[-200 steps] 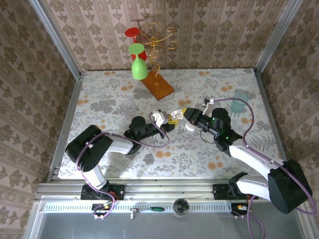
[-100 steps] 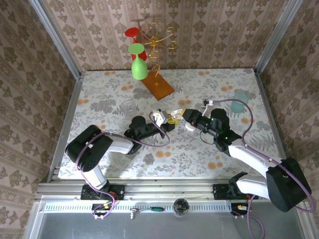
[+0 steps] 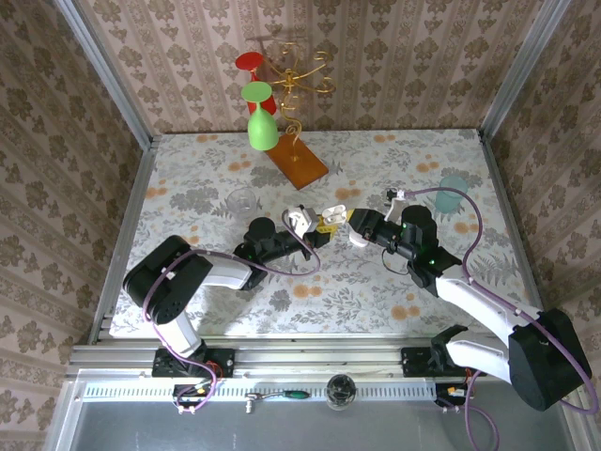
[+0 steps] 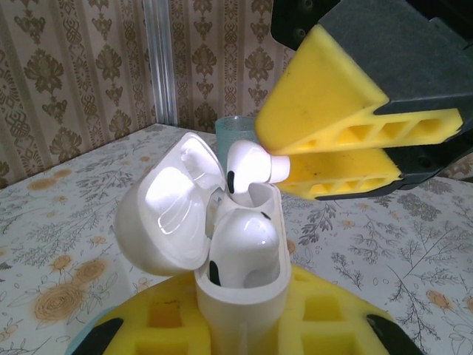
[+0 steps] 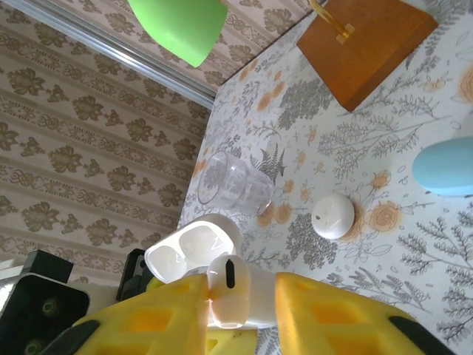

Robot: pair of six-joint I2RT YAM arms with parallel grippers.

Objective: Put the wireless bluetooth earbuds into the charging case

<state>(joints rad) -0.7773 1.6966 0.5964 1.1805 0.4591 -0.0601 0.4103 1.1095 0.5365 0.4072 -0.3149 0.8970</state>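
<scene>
Left jaws clamp the glossy white charging case (image 4: 240, 296) upright with its lid flipped open, so the right jaws, pinching a small white plastic earbud (image 4: 247, 166) just over the empty slot, can drop it straight in.

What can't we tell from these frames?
- Left wrist: released earbud, lower end hidden by charging case rim; seating depth unclear.
- Right wrist: pale blue object, cut off by the right edge.
- Top external: released earbud too small to separate from right gripper.
</scene>
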